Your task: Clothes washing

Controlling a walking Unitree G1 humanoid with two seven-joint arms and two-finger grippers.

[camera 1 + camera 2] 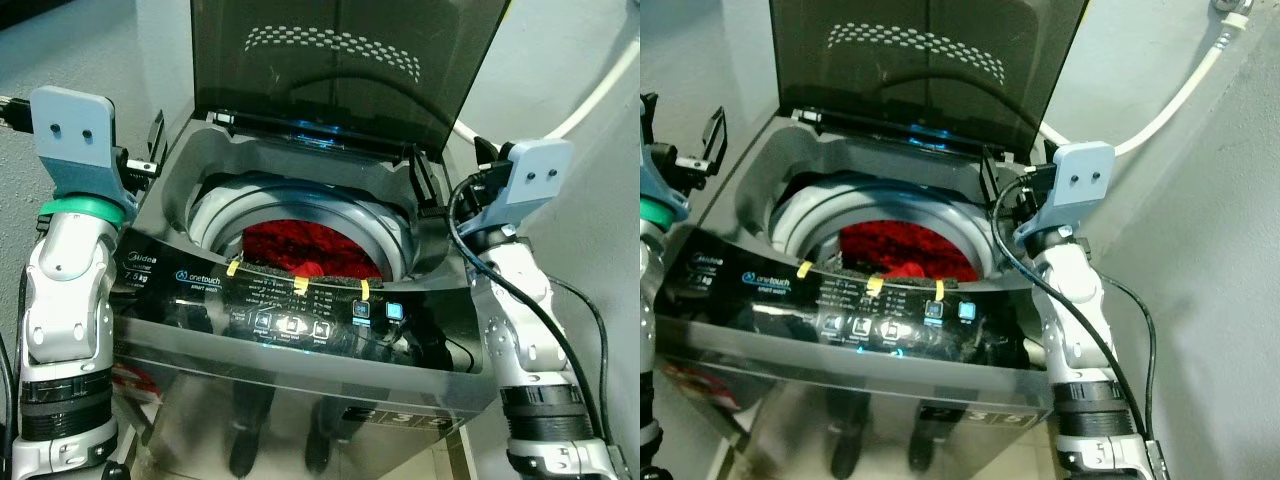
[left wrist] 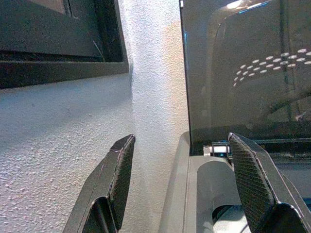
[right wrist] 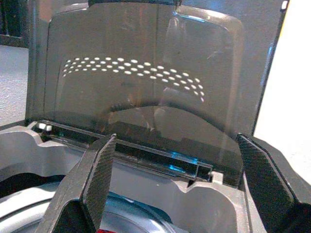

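Both arms are raised, left end effector (image 2: 177, 189) and right end effector (image 3: 177, 179) fingers spread apart.

A rough, pale grey plastered wall (image 2: 63, 145) stands behind and to both sides. A white ribbed hose (image 1: 1185, 95) curves across it — running upward to a fitting (image 1: 1232, 8) — across the washing machine from a dark window frame (image 2: 58, 43).

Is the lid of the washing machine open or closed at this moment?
Open. The dark tinted see-through lid stands raised behind the round drum opening, and the red clothes inside the drum are exposed from above.
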